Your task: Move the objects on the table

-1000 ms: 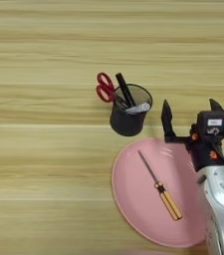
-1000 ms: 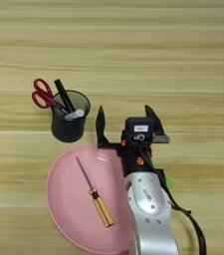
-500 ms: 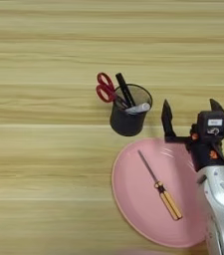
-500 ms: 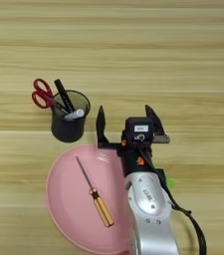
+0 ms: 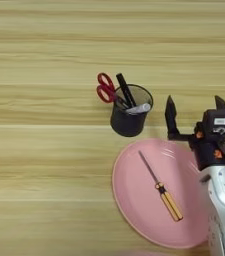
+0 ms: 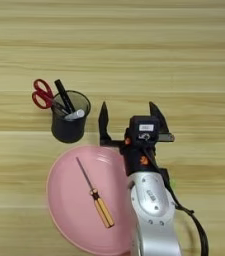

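- The right gripper (image 6: pixel 129 120) stood open and empty, its two black fingers spread wide; it hovered over the table (image 6: pixel 134 45) at the far right edge of the pink plate (image 6: pixel 69 210), just right of the black cup (image 6: pixel 68 129).
- Judged step — reaching for an object; for a clean pick, the fingers should straddle the shaft across its width, not along it, and descend without nudging the cup.
- The screwdriver (image 6: pixel 95 197) lay flat on the plate; its long axis ran diagonally, metal tip toward the cup, orange handle toward the near right.
- The scissors (image 5: pixel 106 91), marker (image 5: pixel 138 108) and pen (image 5: pixel 125 90) stood in the cup; red handles up and leaning far-left; the pen tilted likewise.
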